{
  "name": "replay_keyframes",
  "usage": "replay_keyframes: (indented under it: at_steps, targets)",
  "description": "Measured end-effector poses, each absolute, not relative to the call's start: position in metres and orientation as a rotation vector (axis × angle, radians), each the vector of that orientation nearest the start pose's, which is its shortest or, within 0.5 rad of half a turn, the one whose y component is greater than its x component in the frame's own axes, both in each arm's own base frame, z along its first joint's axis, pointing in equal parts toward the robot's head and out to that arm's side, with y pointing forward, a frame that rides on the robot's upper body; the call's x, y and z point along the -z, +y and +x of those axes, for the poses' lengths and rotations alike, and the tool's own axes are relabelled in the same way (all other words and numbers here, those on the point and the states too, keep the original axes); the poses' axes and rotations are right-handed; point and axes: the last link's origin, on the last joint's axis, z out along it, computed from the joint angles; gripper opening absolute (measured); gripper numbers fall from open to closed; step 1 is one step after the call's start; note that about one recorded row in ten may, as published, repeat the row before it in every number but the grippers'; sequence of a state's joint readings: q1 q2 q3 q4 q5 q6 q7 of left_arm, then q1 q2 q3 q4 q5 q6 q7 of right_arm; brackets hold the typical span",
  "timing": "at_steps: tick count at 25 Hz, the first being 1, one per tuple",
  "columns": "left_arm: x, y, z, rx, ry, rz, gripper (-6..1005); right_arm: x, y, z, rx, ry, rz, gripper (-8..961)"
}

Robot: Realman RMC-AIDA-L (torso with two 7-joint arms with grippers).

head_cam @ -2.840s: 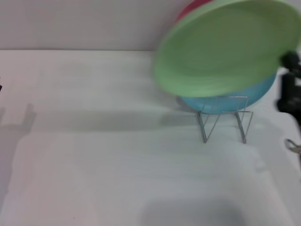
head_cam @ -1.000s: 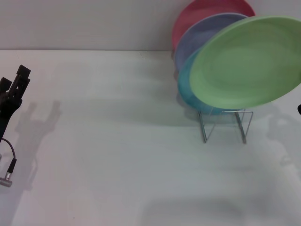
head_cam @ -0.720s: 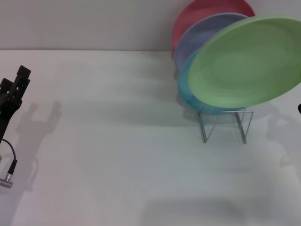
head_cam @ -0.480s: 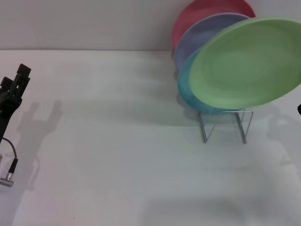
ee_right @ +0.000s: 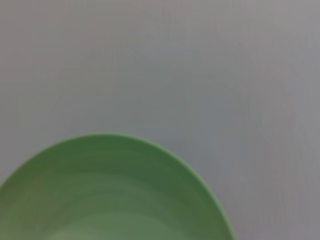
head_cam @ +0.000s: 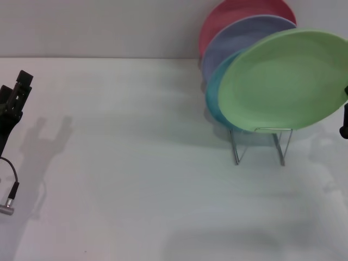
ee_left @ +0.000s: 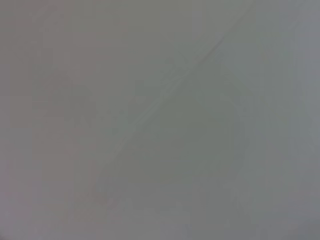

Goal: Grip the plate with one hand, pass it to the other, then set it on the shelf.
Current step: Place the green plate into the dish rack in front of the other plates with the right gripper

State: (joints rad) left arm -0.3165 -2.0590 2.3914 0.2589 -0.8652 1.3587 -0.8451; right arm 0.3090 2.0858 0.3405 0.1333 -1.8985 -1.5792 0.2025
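- Light green plate (head_cam: 284, 79) tilted over the wire rack (head_cam: 260, 144), frontmost, overlapping the turquoise plate (head_cam: 215, 100), lavender plate (head_cam: 239, 33) and red plate (head_cam: 225, 15).
- Right gripper (head_cam: 344, 117) at the plate's right rim; finger state: closed on it.
- Left gripper (head_cam: 14, 100) parked far left over the white table (head_cam: 136, 179), fingers apart.

Bare test setup, likely lab: plain white bench (head_cam: 136, 179) filling frame, blank pale wall (head_cam: 98, 27) along top, loose cable (head_cam: 11, 185) lower left.
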Motion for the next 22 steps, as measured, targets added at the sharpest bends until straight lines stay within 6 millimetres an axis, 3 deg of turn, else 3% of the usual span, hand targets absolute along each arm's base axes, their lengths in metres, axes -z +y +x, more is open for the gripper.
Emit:
replay_keyframes:
  at_steps: [22]
  targets:
    - [0.0036,0.2866,-0.3184,1.424,-1.015,-1.404,860,0.0130,0.2571,0.3310,-0.878,0.452,-1.593,15]
